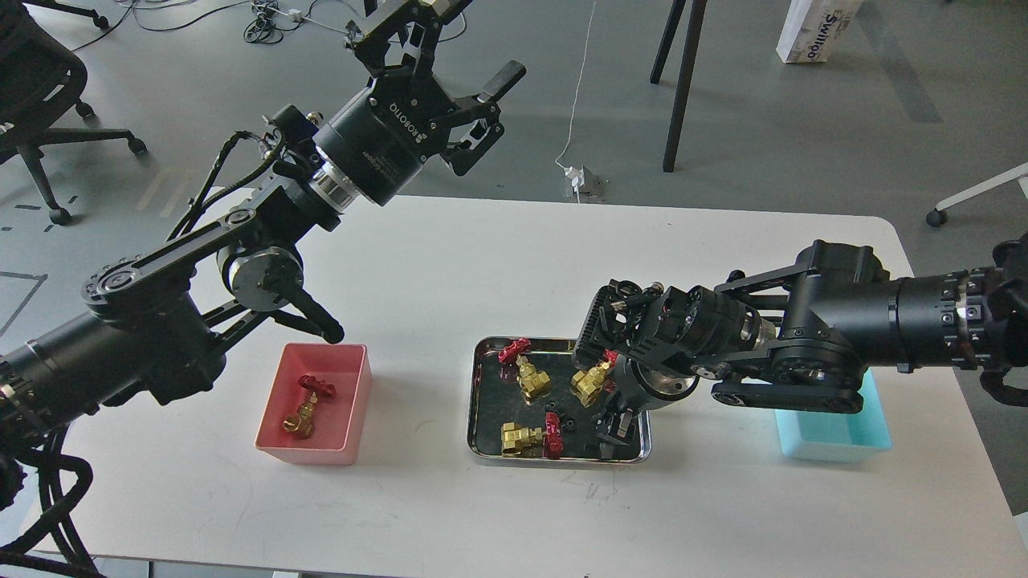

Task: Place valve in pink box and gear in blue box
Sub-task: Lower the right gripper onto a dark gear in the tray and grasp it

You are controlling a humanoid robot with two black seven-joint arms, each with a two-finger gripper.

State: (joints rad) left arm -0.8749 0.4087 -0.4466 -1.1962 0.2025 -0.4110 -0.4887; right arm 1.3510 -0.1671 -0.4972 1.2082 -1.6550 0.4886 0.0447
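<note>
Sitting in the steel tray (479,401), three valves — the nearest valve (592,382) is just left of the right gripper (614,423), whose fingers point down into the tray; can't tell if they're parted. Left gripper (470,100) is raised, spread, far off — one valve's already in the pink box (352,417).

Two matte-black, multi-jointed robot arms are seen, one entering from the left of the frame, one from the right. The left arm's black two-finger gripper (454,76), at upper centre, is carried on a thick cylinder lettered "ROBOTIQ" in white above a ribbed silver ring. Black cables are looped along the left arm's flat links. On the right arm's black gripper (614,425), at lower centre, small screws and a polished metal ring are visible.
</note>
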